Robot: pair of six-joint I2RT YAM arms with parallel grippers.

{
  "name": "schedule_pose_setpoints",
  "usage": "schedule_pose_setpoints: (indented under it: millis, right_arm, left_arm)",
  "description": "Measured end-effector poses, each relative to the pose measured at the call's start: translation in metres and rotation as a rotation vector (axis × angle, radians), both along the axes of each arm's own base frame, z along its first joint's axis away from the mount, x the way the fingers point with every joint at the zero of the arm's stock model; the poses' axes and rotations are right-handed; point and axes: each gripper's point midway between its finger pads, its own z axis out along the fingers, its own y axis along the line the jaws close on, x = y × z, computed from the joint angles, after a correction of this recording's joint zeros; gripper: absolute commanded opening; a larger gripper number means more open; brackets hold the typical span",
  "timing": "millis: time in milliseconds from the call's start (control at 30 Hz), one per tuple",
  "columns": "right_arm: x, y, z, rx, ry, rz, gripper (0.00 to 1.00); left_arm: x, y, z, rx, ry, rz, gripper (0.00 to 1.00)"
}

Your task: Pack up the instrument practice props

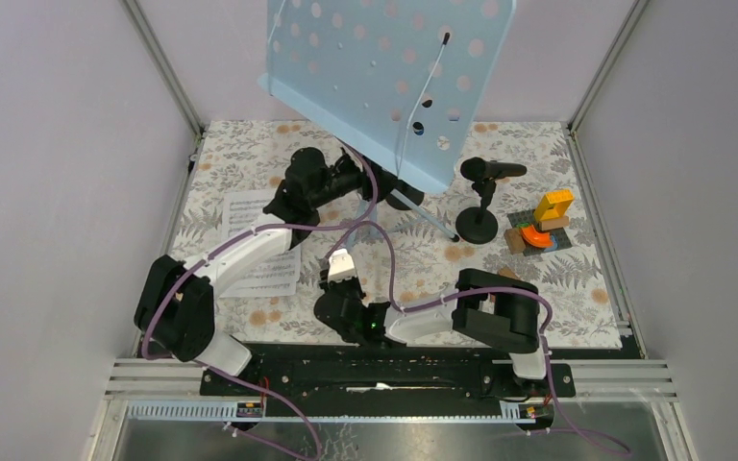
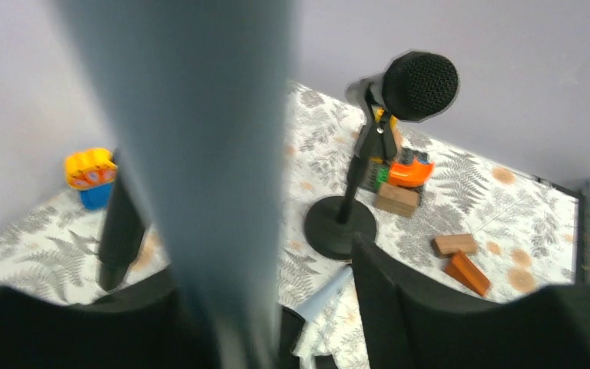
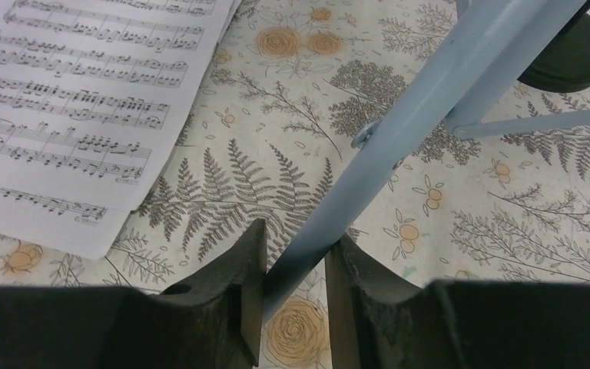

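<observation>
Light-blue perforated music desk (image 1: pixel 384 77) tilted, right gripper (image 3: pixel 298 250) clamping 1 blue-grey tripod leg (image 3: pixel 399 131), left gripper (image 2: pixel 261 300) loose around pole (image 2: pixel 200 154)

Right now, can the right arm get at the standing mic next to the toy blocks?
Probably not yet. Its jaws are closed on a tripod leg, and a second leg lies between them and the microphone. It would have to let go first.

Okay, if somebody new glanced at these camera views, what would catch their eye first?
The big light-blue perforated music desk looming over the back of the fern-print table grabs attention first. Next come the right gripper, clamped on a thin blue-grey tripod leg near the sheet music, and a black microphone on its round-based holder at right.
</observation>
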Motion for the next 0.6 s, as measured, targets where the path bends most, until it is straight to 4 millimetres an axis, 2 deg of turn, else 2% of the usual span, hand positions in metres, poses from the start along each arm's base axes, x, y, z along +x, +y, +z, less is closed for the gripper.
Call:
schedule_pose_setpoints:
  millis: [100,267,367,467,600]
  right_arm:
    - [-0.004,-0.006,0.0,-0.022,0.021,0.014,0.33]
    - [-0.016,-0.016,-0.002,-0.058,0.069,0.091,0.52]
    - [-0.031,-0.016,-0.002,-0.097,0.092,0.173,0.62]
    - [-0.045,-0.019,0.0,-0.105,0.109,0.233,0.69]
    - [-0.054,-0.029,0.004,-0.091,0.124,0.274,0.72]
  left_arm:
    - [-0.006,-0.003,-0.007,0.013,0.035,0.022,0.77]
    - [-0.009,0.0,-0.007,0.021,0.046,0.075,0.76]
    - [-0.007,0.001,-0.007,0.021,0.049,0.098,0.77]
    - [-0.005,0.004,-0.01,0.028,0.057,0.116,0.8]
    - [-0.003,0.007,-0.011,0.033,0.064,0.139,0.83]
